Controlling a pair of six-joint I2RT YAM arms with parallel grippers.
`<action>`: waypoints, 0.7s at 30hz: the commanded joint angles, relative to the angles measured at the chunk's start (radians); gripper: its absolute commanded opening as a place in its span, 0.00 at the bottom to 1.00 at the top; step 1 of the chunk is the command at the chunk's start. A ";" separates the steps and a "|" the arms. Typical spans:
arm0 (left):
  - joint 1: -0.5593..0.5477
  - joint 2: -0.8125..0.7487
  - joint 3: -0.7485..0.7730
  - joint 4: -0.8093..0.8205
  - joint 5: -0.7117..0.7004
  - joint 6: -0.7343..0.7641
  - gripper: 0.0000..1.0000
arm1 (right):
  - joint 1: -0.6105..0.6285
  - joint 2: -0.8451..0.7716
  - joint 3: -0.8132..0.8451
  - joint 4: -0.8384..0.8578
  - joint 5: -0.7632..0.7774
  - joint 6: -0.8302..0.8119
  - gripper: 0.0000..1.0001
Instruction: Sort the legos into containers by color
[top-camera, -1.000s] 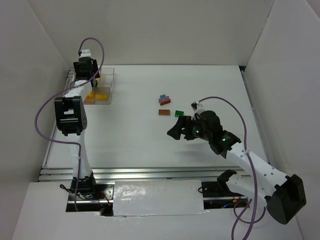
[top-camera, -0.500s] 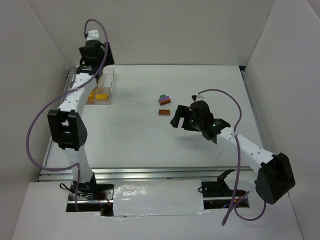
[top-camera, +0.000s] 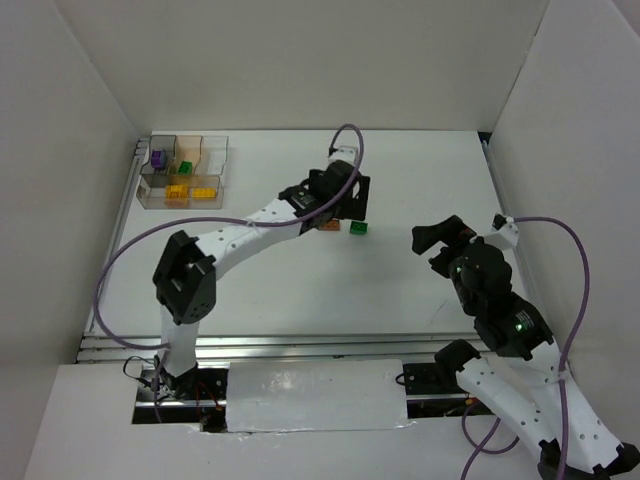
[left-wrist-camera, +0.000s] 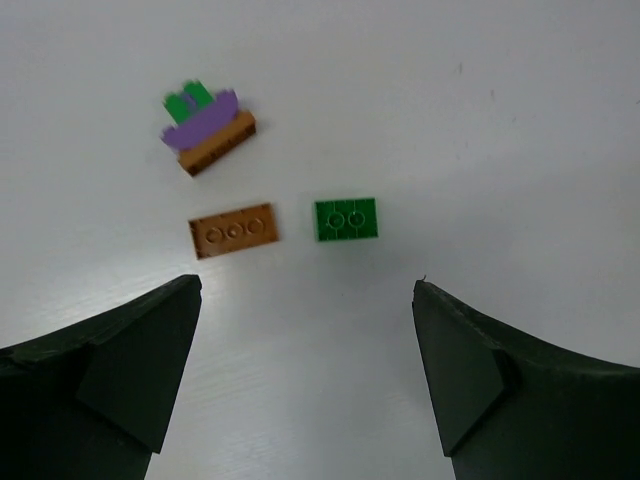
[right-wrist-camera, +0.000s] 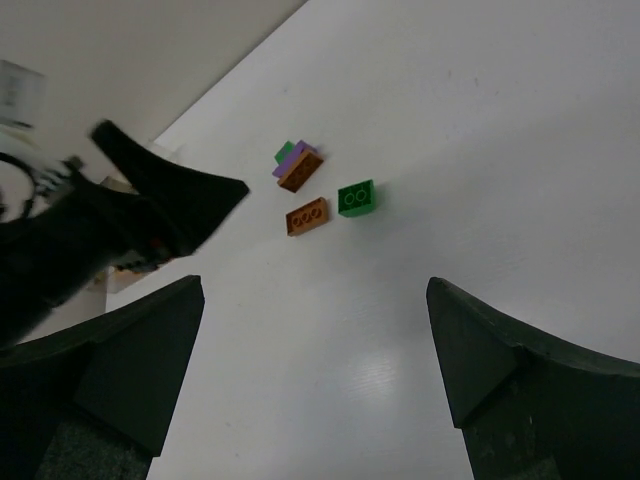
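Observation:
Loose legos lie mid-table: a green brick, a flat brown brick, and a small stack of green, purple and brown bricks. My left gripper hangs open and empty just above them, hiding the stack in the top view. My right gripper is open and empty, to the right of the bricks. The clear tray at the far left holds purple, green, orange and yellow bricks in separate cells.
White walls close in the table on the left, back and right. The left arm stretches diagonally from its base to the table's middle. A metal rail runs along the near edge.
My left arm has swung from over the tray to above the loose bricks in the middle. My right arm has pulled back to the right, away from the bricks.

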 joint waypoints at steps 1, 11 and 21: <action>-0.017 0.117 0.035 -0.001 0.005 -0.085 1.00 | -0.006 -0.059 0.033 -0.103 0.075 0.013 1.00; -0.053 0.428 0.305 -0.064 -0.009 -0.107 1.00 | -0.006 -0.054 0.000 -0.095 -0.029 -0.077 1.00; -0.044 0.585 0.431 -0.115 -0.041 -0.067 0.94 | -0.003 -0.054 -0.042 -0.043 -0.097 -0.102 1.00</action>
